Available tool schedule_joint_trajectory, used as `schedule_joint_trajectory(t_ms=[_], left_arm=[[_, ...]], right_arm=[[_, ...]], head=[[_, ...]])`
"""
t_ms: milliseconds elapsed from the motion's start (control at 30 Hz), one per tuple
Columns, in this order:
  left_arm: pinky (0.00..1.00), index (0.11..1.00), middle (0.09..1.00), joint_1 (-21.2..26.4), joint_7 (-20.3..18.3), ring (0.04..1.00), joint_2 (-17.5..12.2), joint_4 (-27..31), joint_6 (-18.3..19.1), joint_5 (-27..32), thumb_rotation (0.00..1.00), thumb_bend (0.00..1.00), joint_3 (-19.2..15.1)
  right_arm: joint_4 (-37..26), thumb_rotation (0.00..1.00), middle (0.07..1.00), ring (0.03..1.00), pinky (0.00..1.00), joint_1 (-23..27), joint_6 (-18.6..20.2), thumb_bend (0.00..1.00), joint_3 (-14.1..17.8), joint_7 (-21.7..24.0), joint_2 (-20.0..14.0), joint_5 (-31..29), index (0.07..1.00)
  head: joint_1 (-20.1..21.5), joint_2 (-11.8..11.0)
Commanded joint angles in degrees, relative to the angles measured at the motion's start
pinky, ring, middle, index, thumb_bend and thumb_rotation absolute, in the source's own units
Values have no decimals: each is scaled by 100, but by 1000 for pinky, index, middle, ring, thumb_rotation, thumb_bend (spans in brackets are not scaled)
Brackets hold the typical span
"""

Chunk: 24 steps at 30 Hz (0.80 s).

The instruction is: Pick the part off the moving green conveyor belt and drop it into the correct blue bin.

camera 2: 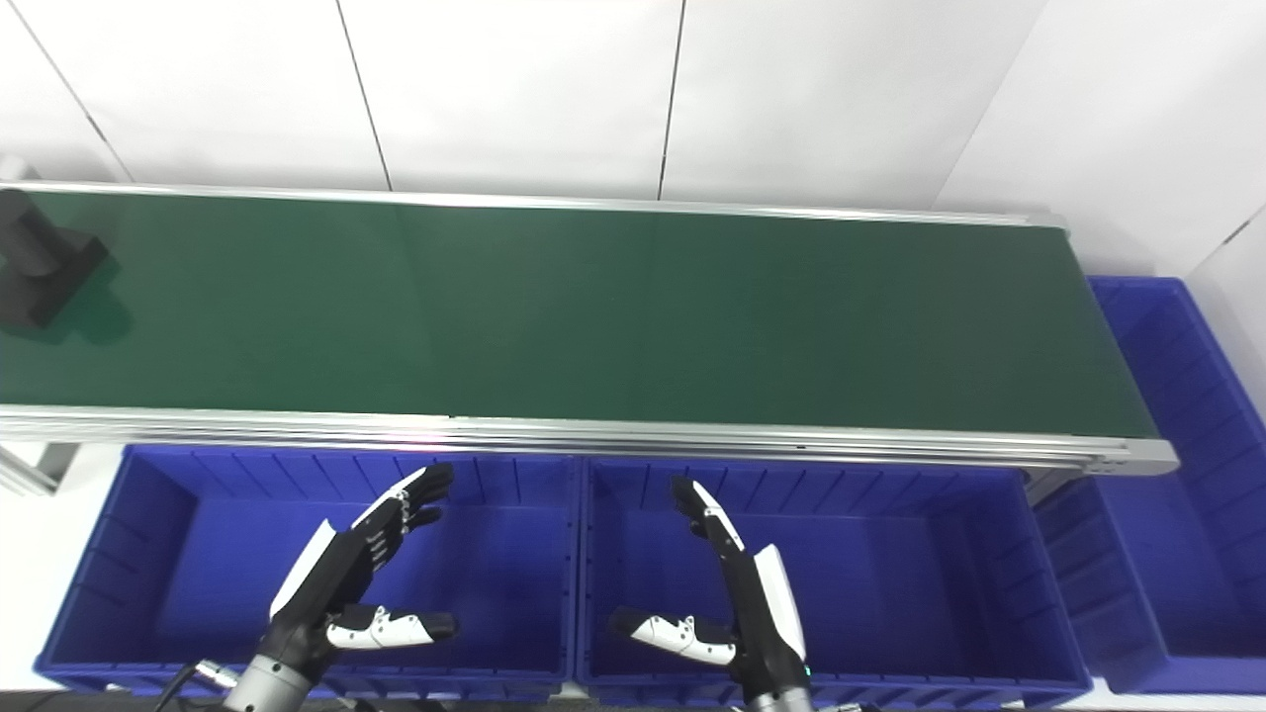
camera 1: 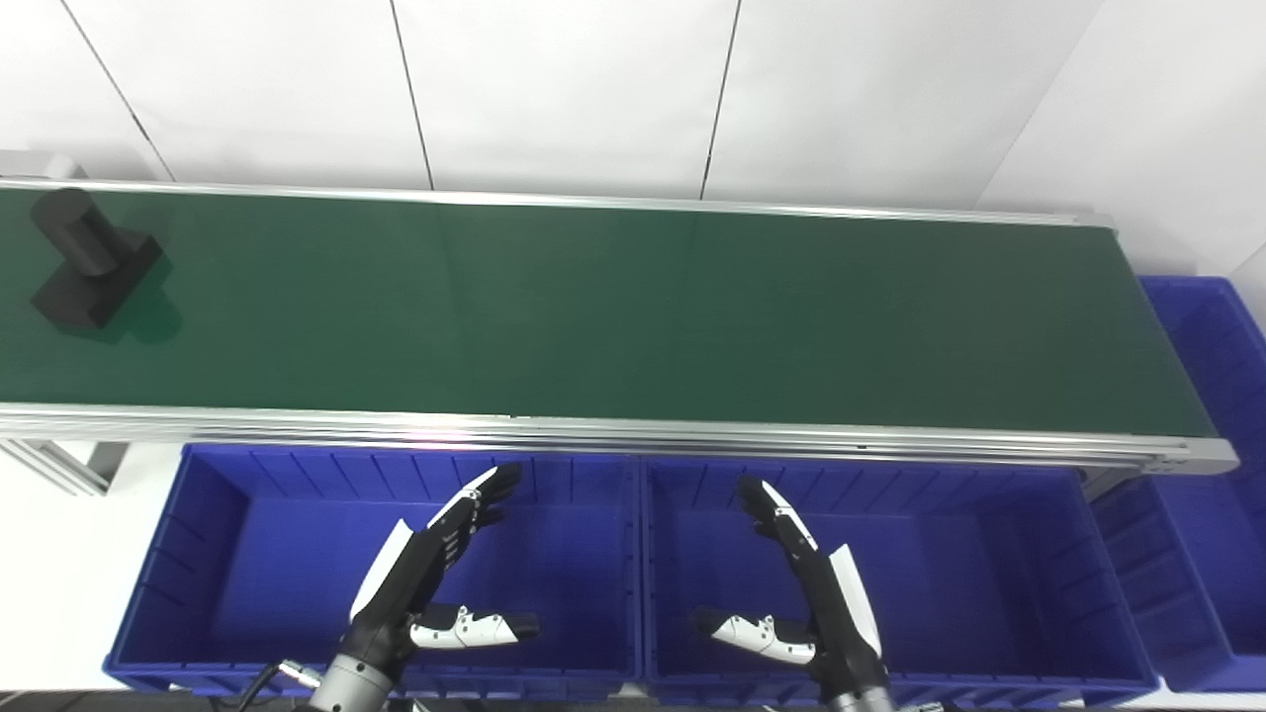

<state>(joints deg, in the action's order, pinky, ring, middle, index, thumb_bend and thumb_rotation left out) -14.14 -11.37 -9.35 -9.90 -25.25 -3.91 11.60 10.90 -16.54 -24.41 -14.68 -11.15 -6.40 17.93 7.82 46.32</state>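
While the black part [camera 1: 87, 259] sits at the far left end of the green belt [camera 1: 633, 307], both hands hover empty — the left hand [camera 1: 435, 578] over the left blue bin [camera 1: 158, 554], the right hand [camera 1: 801, 588] over the middle bin [camera 1: 1078, 583] — fingers spread apart.

Part [camera 1: 89, 259]: matte black piece, a short cylinder on a square block base, lying tilted on the far left of the belt, nearer its far edge.

Conveyor belt [camera 1: 633, 307]: dark green, long, framed by silver rails, running left to right.

Blue bins: left bin [camera 1: 213, 554] and middle bin [camera 1: 989, 554] side by side below the belt's near rail; a third bin [camera 1: 1212, 445] at the belt's right end.
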Motion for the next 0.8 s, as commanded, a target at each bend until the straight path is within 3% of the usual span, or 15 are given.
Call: schedule_joint_trajectory(t_ms=[0, 767], left_arm=[[879, 888, 911, 49, 111, 915, -37, 104, -168, 59, 373, 872, 29], [881, 897, 916, 109, 237, 918, -48, 159, -168, 55, 365, 864, 158]], right_arm=[[-201, 481, 889, 875, 850, 33, -247, 868, -26, -83, -36, -51, 903], [-207, 480, 889, 873, 834, 68, -247, 875, -101, -161, -124, -156, 901]], head=[[-3, 4], [5, -103]])
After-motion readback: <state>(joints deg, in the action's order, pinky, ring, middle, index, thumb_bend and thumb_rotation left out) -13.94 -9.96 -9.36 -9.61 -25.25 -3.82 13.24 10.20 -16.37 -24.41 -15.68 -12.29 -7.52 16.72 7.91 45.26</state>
